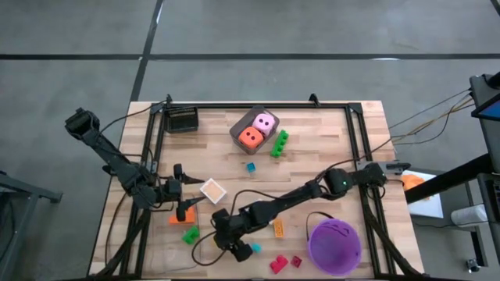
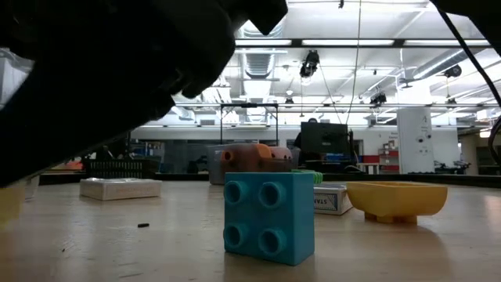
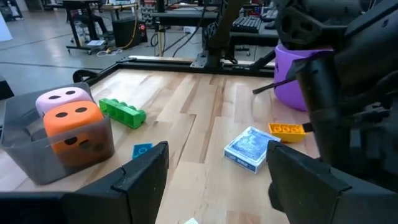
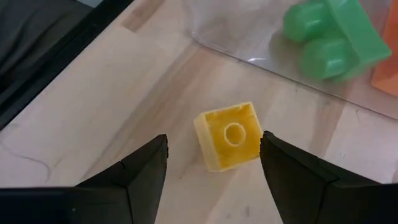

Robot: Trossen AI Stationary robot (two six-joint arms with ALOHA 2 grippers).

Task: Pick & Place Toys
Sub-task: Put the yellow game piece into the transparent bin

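My right gripper (image 1: 226, 236) is open near the table's near edge, pointing down. Its fingers (image 4: 214, 138) stand on either side of a yellow brick (image 4: 229, 135) that lies on the table, and they do not touch it. A green brick (image 4: 333, 37) lies just beyond, by a clear plastic edge. My left gripper (image 1: 181, 187) is open and empty at the left, well above the table (image 3: 217, 149). The orange die (image 1: 249, 137) and the pink die (image 1: 265, 122) sit in the clear tray (image 1: 237, 125). A blue brick (image 2: 268, 215) lies near the right gripper.
The purple bucket (image 1: 334, 243) stands at the near right. Loose on the wood lie a long green brick (image 1: 279, 143), a small blue tile (image 1: 251, 166), a small box (image 3: 252, 149), an orange brick (image 1: 278, 228) and two red bricks (image 1: 277, 264). A black frame (image 1: 258, 107) borders the table.
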